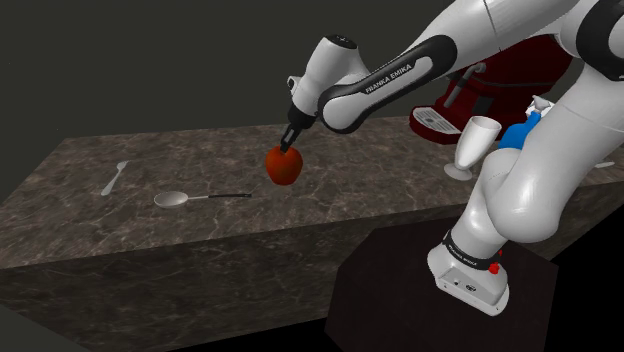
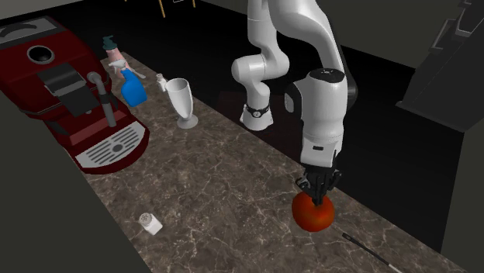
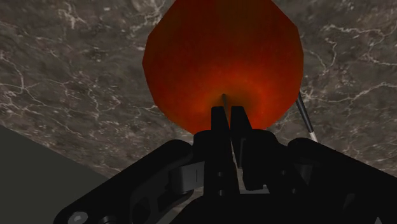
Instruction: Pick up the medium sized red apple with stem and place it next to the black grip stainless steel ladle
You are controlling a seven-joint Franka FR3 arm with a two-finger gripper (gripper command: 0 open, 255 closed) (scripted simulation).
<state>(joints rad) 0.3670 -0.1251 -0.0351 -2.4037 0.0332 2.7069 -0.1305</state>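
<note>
Evidently the hand (image 3: 228, 113) is shut on the apple (image 3: 222, 51). Its two black fingers are drawn almost together over the top hollow, and the thin stem (image 3: 224, 98) is pinched between them. The apple is seen directly under the fingertips, hanging below the hand over the desk (image 1: 350, 200). Whether it is lifted clear of the marble or touching it cannot be told.

The apple is judged to be firm and of moderate weight, with a smooth, rounded skin that would slip readily against hard pads. It would not be crushed by a normal squeeze, though it could be bruised by a drop. A grip taken only at the stem and the shoulders of the hollow is judged weak. The whole weight hangs below the contact, so swinging or twisting is to be expected, and the stem could slide out or snap. A hold across the widest part, with the fingers spread to either side, would be much safer.

The ladle (image 1: 200, 198) lies flat on the desk, well apart from the hand, with its handle end turned towards the hand. A slow, level carry and a low release are called for, since a round fruit is likely to roll once it is let go.
</note>
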